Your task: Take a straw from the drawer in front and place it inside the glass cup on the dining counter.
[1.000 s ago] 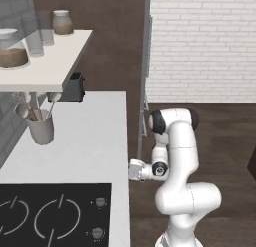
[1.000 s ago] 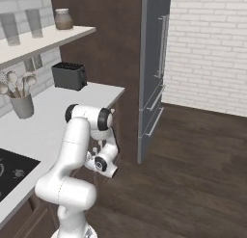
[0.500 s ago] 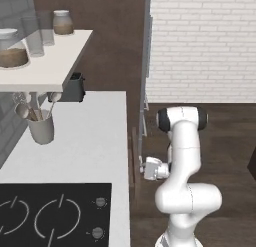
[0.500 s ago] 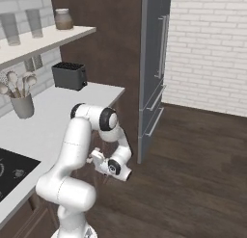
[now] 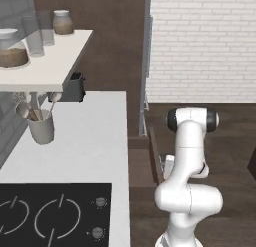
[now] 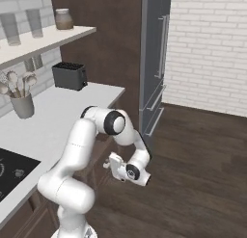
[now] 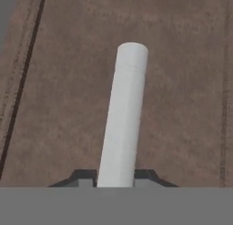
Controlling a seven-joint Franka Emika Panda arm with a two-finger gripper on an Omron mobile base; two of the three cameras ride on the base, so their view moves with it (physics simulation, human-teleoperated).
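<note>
Left to right on the worktop: hob at the near edge, white crock of spoons by the wall, toaster at the back, shelf of jars above; then the open drawer along the counter's edge, then the arm reaching down beside it. Drawer handle is sitting between the fingertips in the hand view, jaws narrow and pinching it at its near end, the rest running along the brown drawer front. Gripper is holding it, looks like a centred grip. Step in hand reads as pulling the drawer open: I'd be pulling straight back, away from the cabinet, keeping the squeeze steady since a thin rod held at one end is likely to pivot or slip, and keeping it aligned with the hand. Pose: shoulder upright, elbow folding forward, forearm dropping low, wrist hanging at drawer height in the right base view, hand pointing in toward the cabinet front
</note>
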